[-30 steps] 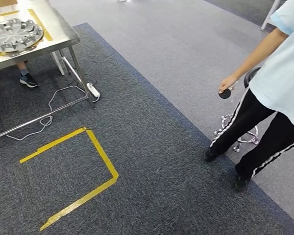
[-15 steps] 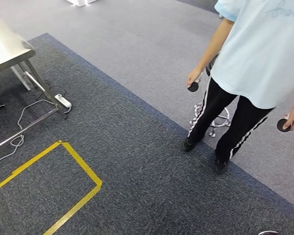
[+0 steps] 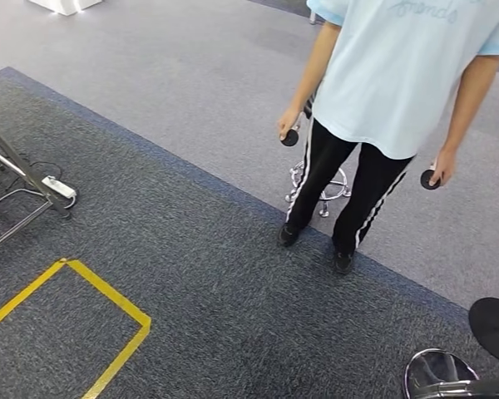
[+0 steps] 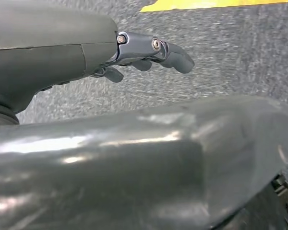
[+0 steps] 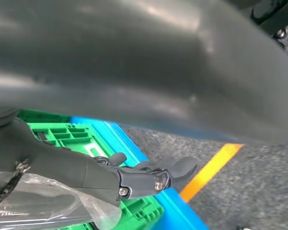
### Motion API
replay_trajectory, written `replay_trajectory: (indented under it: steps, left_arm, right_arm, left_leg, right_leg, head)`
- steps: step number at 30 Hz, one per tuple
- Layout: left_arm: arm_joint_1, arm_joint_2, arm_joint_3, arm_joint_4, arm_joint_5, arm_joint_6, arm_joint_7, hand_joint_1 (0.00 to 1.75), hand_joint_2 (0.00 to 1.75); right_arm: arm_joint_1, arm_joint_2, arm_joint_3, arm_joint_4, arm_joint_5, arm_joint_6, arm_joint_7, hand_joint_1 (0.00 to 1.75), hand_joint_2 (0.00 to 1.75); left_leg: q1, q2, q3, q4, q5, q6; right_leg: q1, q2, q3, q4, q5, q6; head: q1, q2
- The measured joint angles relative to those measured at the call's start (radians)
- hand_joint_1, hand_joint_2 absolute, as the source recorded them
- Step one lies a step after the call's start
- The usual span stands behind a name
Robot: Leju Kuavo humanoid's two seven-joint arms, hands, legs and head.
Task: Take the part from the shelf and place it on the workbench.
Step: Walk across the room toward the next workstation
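I count one person in a pale blue shirt on my head camera, holding two small black discs, one in one hand and one in the other. One chrome stool base stands behind their legs, and one yellow tape outline marks the carpet. My left hand hangs with fingers apart, holding nothing. My right hand is likewise loose and empty, above one green crate. I can't see the part anywhere. My view has swung since a second ago: the large metal wheel on the table has gone from frame.
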Motion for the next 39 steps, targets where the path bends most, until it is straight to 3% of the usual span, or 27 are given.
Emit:
replay_trajectory:
  steps: [2, 4, 6, 7, 9, 11, 12, 13, 14, 15, 17, 18, 20, 21, 22, 24, 26, 27, 28, 29, 30, 32, 34, 35, 37, 39]
  left_arm:
    - [0.0, 0.0, 0.0, 0.0, 0.0, 0.0, 0.001, 0.0, 0.0]
    - [0.001, 0.002, 0.0, -0.001, -0.001, 0.0, 0.003, 0.0, 0.0]
    - [0.0, 0.005, 0.0, -0.006, -0.003, 0.0, 0.006, 0.0, 0.0]
    - [-0.001, 0.007, 0.0, -0.009, -0.003, 0.0, 0.008, 0.0, 0.0]
    - [0.001, 0.008, 0.0, -0.015, -0.003, 0.0, 0.009, 0.0, 0.0]
    - [0.006, 0.008, 0.0, -0.017, -0.003, 0.0, 0.009, 0.0, 0.0]
    - [0.007, 0.008, 0.0, -0.017, -0.002, 0.0, 0.01, 0.0, 0.0]
    - [0.009, 0.008, 0.0, -0.017, -0.002, 0.0, 0.01, 0.0, 0.0]
    - [0.009, 0.007, -0.001, -0.017, -0.002, 0.0, 0.01, 0.0, 0.0]
    - [0.01, 0.007, -0.001, -0.017, -0.002, 0.0, 0.009, 0.0, 0.0]
    - [0.011, 0.008, 0.0, -0.017, -0.002, 0.0, 0.009, 0.0, 0.0]
    - [0.011, 0.008, 0.0, -0.017, -0.002, 0.0, 0.009, 0.0, 0.0]
    - [0.011, 0.008, 0.0, -0.018, -0.001, 0.0, 0.01, 0.0, 0.0]
    - [0.01, 0.008, 0.0, -0.018, 0.0, 0.0, 0.009, 0.0, 0.0]
    - [0.008, 0.009, -0.001, -0.018, 0.002, 0.0, 0.008, 0.0, 0.0]
    - [0.004, 0.008, -0.002, -0.019, 0.011, 0.0, 0.0, 0.0, 0.0]
    - [0.002, 0.007, -0.006, -0.018, 0.023, 0.0, -0.008, 0.0, 0.0]
    - [0.001, 0.007, -0.01, -0.018, 0.027, 0.0, -0.01, 0.0, 0.0]
    - [-0.001, 0.006, -0.014, -0.017, 0.029, 0.0, -0.011, 0.0, 0.0]
    - [-0.004, 0.006, -0.018, -0.016, 0.03, 0.0, -0.012, 0.0, 0.0]
    - [-0.007, 0.006, -0.021, -0.016, 0.031, 0.0, -0.012, 0.0, 0.0]
    - [-0.011, 0.004, -0.025, -0.015, 0.034, 0.0, -0.014, 0.0, 0.0]
    - [-0.015, 0.003, -0.027, -0.014, 0.04, 0.0, -0.018, 0.0, 0.0]
    - [-0.018, 0.003, -0.028, -0.013, 0.044, 0.0, -0.02, 0.0, 0.0]
    - [-0.026, 0.003, -0.031, -0.012, 0.048, 0.0, -0.023, 0.0, 0.0]
    - [-0.032, 0.003, -0.036, -0.011, 0.051, 0.0, -0.025, 0.0, 0.0]
  right_arm:
    - [-0.002, -0.006, 0.007, 0.004, -0.003, -0.001, -0.001, 0.0, 0.0]
    - [-0.004, -0.009, 0.013, 0.008, -0.007, -0.001, -0.002, 0.0, 0.0]
    - [-0.003, -0.011, 0.018, 0.012, -0.011, -0.002, -0.002, 0.0, 0.0]
    - [-0.001, -0.012, 0.02, 0.014, -0.015, -0.003, 0.0, 0.0, 0.0]
    - [0.003, -0.015, 0.026, 0.016, -0.026, -0.01, 0.006, 0.0, 0.0]
    - [0.007, -0.018, 0.034, 0.016, -0.038, -0.017, 0.013, 0.0, 0.0]
    - [0.009, -0.019, 0.038, 0.017, -0.042, -0.019, 0.015, 0.0, 0.0]
    - [0.012, -0.02, 0.042, 0.017, -0.045, -0.02, 0.017, 0.0, 0.0]
    - [0.014, -0.021, 0.046, 0.018, -0.046, -0.02, 0.018, 0.0, 0.0]
    - [0.016, -0.022, 0.049, 0.018, -0.047, -0.02, 0.018, 0.0, 0.0]
    - [0.016, -0.024, 0.054, 0.018, -0.047, -0.021, 0.019, 0.0, 0.0]
    - [0.015, -0.026, 0.056, 0.018, -0.047, -0.022, 0.019, 0.0, 0.0]
    - [0.017, -0.029, 0.059, 0.018, -0.048, -0.022, 0.02, 0.0, 0.0]
    - [0.02, -0.031, 0.061, 0.018, -0.048, -0.022, 0.021, 0.0, 0.0]
    - [0.022, -0.033, 0.063, 0.019, -0.05, -0.023, 0.022, 0.0, 0.0]
    - [0.024, -0.041, 0.072, 0.019, -0.062, -0.032, 0.025, 0.0, 0.0]
    - [0.019, -0.053, 0.09, 0.021, -0.077, -0.044, 0.025, 0.0, 0.0]
    - [0.016, -0.059, 0.099, 0.022, -0.081, -0.047, 0.024, 0.0, 0.0]
    - [0.016, -0.064, 0.106, 0.025, -0.084, -0.05, 0.023, 0.0, 0.0]
    - [0.016, -0.068, 0.112, 0.027, -0.086, -0.052, 0.023, 0.0, 0.0]
    - [0.017, -0.073, 0.117, 0.029, -0.088, -0.053, 0.022, 0.0, 0.0]
    - [0.016, -0.081, 0.126, 0.033, -0.091, -0.055, 0.021, 0.0, 0.0]
    - [0.014, -0.087, 0.136, 0.037, -0.096, -0.058, 0.017, 0.0, 0.0]
    - [0.013, -0.09, 0.141, 0.039, -0.099, -0.059, 0.016, 0.0, 0.0]
    - [0.014, -0.094, 0.15, 0.046, -0.102, -0.063, 0.014, 0.0, 0.0]
    - [0.014, -0.098, 0.158, 0.051, -0.107, -0.068, 0.013, 0.0, 0.0]
  left_leg:
    - [-0.003, 0.02, 0.006, 0.002, -0.007, -0.009]
    - [-0.007, 0.036, 0.011, 0.005, -0.013, -0.02]
    - [-0.008, 0.053, 0.016, 0.005, -0.016, -0.031]
    - [-0.005, 0.048, 0.018, 0.008, -0.022, -0.037]
    - [-0.001, 0.001, 0.001, 0.061, -0.065, -0.047]
    - [0.002, -0.053, -0.058, 0.195, -0.139, -0.049]
    - [0.002, -0.062, -0.091, 0.264, -0.164, -0.049]
    - [0.001, -0.065, -0.113, 0.306, -0.169, -0.047]
    - [0.001, -0.067, -0.119, 0.308, -0.151, -0.045]
    - [0.001, -0.071, -0.108, 0.268, -0.114, -0.041]
    - [0.001, -0.11, -0.06, 0.135, -0.032, -0.031]
    - [0.002, -0.133, -0.041, 0.08, -0.01, -0.028]
    - [0.0, -0.155, -0.029, 0.036, -0.003, -0.024]
    - [-0.002, -0.146, -0.028, 0.029, -0.003, -0.022]
    - [-0.002, -0.133, -0.028, 0.026, 0.0, -0.017]
    - [0.0, -0.106, -0.027, 0.017, 0.007, -0.004]
    - [-0.001, -0.075, -0.029, 0.015, 0.008, 0.004]
    - [-0.002, -0.059, -0.03, 0.015, 0.007, 0.005]
    - [-0.003, -0.043, -0.03, 0.015, 0.006, 0.005]
    - [-0.004, -0.028, -0.03, 0.016, 0.006, 0.005]
    - [-0.004, -0.015, -0.028, 0.016, 0.004, 0.003]
    - [-0.005, 0.008, -0.023, 0.016, 0.0, -0.003]
    - [-0.009, 0.027, -0.017, 0.019, -0.006, -0.013]
    - [-0.01, 0.036, -0.014, 0.019, -0.008, -0.019]
    - [-0.007, 0.049, -0.009, 0.02, -0.012, -0.031]
    - [-0.002, 0.017, -0.016, 0.051, -0.04, -0.042]
  right_leg:
    - [0.001, -0.042, 0.076, -0.142, 0.057, -0.004]
    - [0.004, -0.064, 0.111, -0.209, 0.074, -0.016]
    - [0.007, -0.046, 0.104, -0.212, 0.073, -0.03]
    - [0.007, -0.036, 0.104, -0.213, 0.075, -0.037]
    - [0.004, -0.016, 0.109, -0.216, 0.08, -0.049]
    - [0.005, 0.007, 0.11, -0.216, 0.083, -0.055]
    - [0.006, 0.02, 0.111, -0.216, 0.084, -0.056]
    - [0.008, 0.034, 0.111, -0.216, 0.084, -0.056]
    - [0.01, 0.049, 0.113, -0.216, 0.083, -0.057]
    - [0.011, 0.064, 0.116, -0.216, 0.083, -0.056]
    - [0.013, 0.092, 0.118, -0.214, 0.082, -0.055]
    - [0.014, 0.106, 0.116, -0.212, 0.081, -0.052]
    - [0.011, 0.131, 0.101, -0.207, 0.083, -0.041]
    - [0.008, 0.143, 0.094, -0.207, 0.086, -0.034]
    - [0.006, 0.141, 0.087, -0.205, 0.085, -0.028]
    - [0.007, 0.093, 0.06, -0.162, 0.055, -0.021]
    - [0.009, 0.033, 0.001, -0.041, -0.013, -0.015]
    - [0.008, 0.021, -0.033, 0.028, -0.043, -0.011]
    - [0.006, 0.016, -0.056, 0.075, -0.058, -0.008]
    - [0.005, 0.013, -0.06, 0.086, -0.052, -0.006]
    - [0.004, 0.008, -0.041, 0.055, -0.029, -0.005]
    - [0.005, -0.026, 0.039, -0.09, 0.035, -0.008]
    - [0.008, -0.056, 0.095, -0.194, 0.068, -0.017]
    - [0.01, -0.059, 0.102, -0.21, 0.07, -0.023]
    - [0.012, -0.037, 0.101, -0.21, 0.075, -0.035]
    - [0.009, -0.019, 0.106, -0.215, 0.082, -0.048]
  head:
    - [0.0, 0.0]
    - [-0.004, 0.0]
    - [-0.007, 0.0]
    - [-0.007, 0.0]
    - [-0.01, 0.0]
    - [-0.012, 0.0]
    - [-0.012, 0.0]
    - [-0.012, 0.0]
    - [-0.012, 0.0]
    - [-0.012, 0.0]
    - [-0.012, 0.0]
    - [-0.012, 0.0]
    - [-0.011, 0.0]
    - [-0.01, 0.0]
    - [-0.01, 0.0]
    - [-0.006, 0.0]
    - [-0.003, 0.0]
    - [-0.002, 0.0]
    - [-0.002, 0.0]
    - [-0.002, 0.0]
    - [-0.002, 0.0]
    - [-0.002, 0.0]
    - [-0.004, 0.0]
    - [-0.005, 0.0]
    - [-0.008, 0.0]
    - [-0.01, 0.0]
